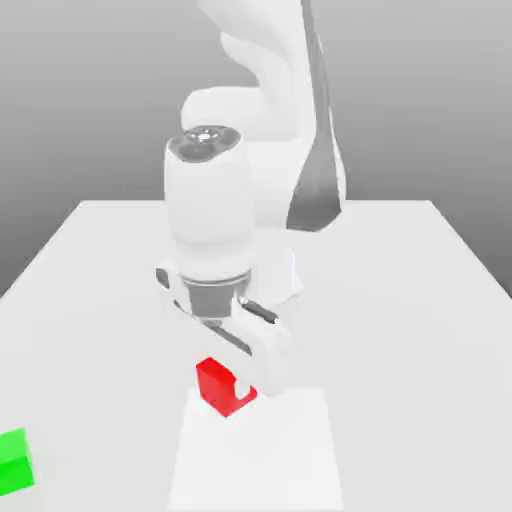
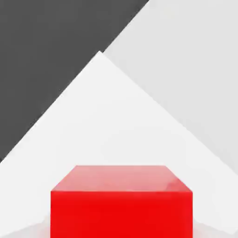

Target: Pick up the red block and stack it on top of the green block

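Note:
The red block [image 1: 219, 386] is a small plain cube low over the white table [image 1: 400, 300], near its front middle. My gripper [image 1: 235, 392] comes down on it from above and is shut on it, with one white finger crossing its right face. In the hand view the red block [image 2: 122, 204] sits close up, with a corner of the white square on the table beyond it. The green block [image 1: 14, 460] rests on the table at the exterior view's far left, near the front edge, well apart from the gripper and cut off by the frame.
The arm's white base [image 1: 285, 270] stands behind the gripper at the table's middle back. Open table surface lies between the red block and the green block, and to the exterior view's right.

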`<state>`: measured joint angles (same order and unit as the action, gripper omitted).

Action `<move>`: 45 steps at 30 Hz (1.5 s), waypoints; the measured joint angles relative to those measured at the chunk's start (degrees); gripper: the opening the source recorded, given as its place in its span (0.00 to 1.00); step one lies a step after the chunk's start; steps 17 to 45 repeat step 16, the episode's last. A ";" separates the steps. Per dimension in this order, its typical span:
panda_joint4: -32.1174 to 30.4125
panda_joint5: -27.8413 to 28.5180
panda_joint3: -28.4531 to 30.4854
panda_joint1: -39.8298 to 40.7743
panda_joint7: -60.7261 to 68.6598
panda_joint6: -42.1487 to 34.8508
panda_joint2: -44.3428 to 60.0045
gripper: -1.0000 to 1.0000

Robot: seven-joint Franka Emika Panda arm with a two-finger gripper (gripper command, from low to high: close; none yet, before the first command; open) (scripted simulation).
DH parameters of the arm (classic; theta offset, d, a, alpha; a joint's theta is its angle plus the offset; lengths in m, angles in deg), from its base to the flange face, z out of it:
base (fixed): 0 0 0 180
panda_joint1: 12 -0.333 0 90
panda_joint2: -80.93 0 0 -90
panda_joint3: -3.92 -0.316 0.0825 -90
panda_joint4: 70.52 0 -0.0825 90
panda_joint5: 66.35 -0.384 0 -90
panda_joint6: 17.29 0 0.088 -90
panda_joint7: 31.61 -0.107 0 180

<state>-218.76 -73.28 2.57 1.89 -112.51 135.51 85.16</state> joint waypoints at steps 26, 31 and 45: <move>18.66 0.33 9.28 11.90 1.93 -0.89 18.39 1.00; 18.66 0.33 9.28 11.90 1.93 -0.89 18.39 1.00; 18.66 0.33 9.28 11.90 1.93 -0.89 18.39 1.00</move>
